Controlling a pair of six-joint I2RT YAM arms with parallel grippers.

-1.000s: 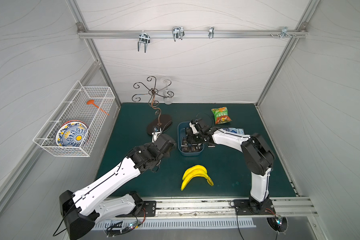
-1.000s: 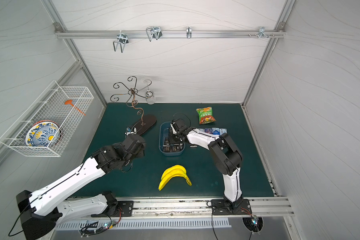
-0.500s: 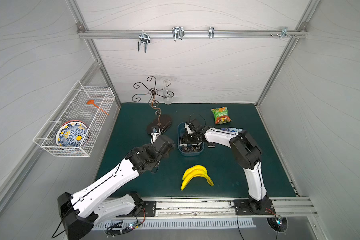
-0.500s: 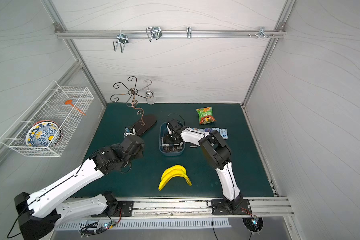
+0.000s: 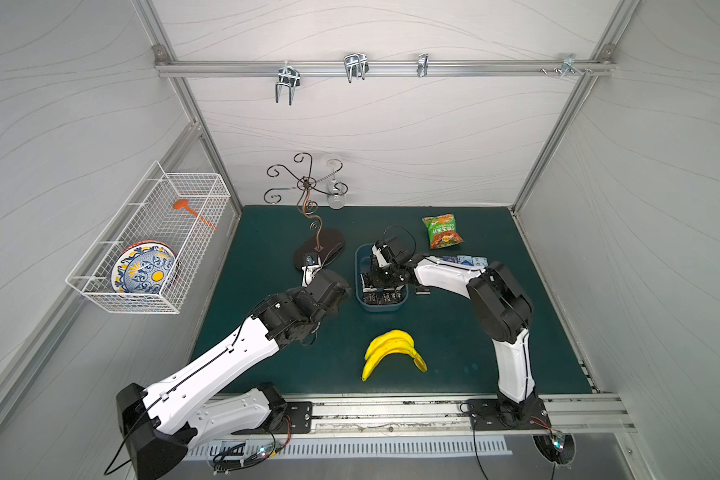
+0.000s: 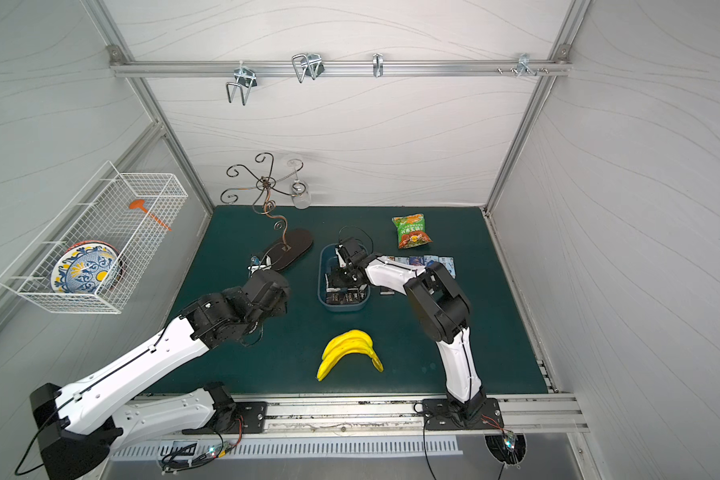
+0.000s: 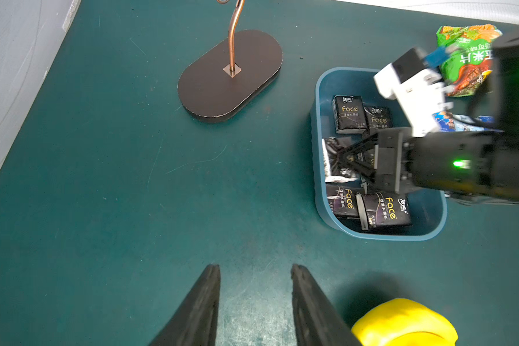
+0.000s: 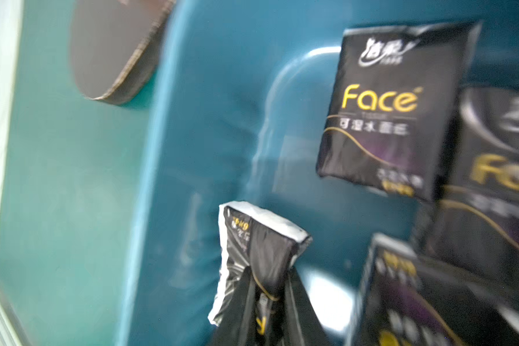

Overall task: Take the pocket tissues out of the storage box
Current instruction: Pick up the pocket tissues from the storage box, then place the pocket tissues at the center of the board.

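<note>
The blue-grey storage box (image 5: 381, 309) (image 6: 344, 308) (image 7: 387, 236) sits mid-mat with several black pocket tissues (image 7: 349, 113) (image 8: 393, 104) lying inside. My right gripper (image 8: 270, 275) (image 7: 339, 155) reaches down into the box and is shut on one black pack (image 8: 261, 239), pinched at its end and standing up by the box wall (image 8: 192, 119). More blue/white packs (image 5: 462, 261) (image 6: 433, 262) lie in a row on the mat right of the box, with a black one (image 5: 422, 291) beside it. My left gripper (image 7: 255, 268) hovers over bare mat left of the box, open and empty.
A yellow banana bunch (image 5: 391, 349) lies in front of the box. A green-orange snack bag (image 5: 442, 230) is behind it. The metal stand's dark oval base (image 5: 321, 251) sits to the back left, a glass (image 5: 335, 199) hanging from it. A white wire basket (image 5: 150, 241) hangs on the left wall.
My right gripper has closed its fingers onto a black pack inside the box, and its arm has shifted a little. The left arm has stayed almost still.
</note>
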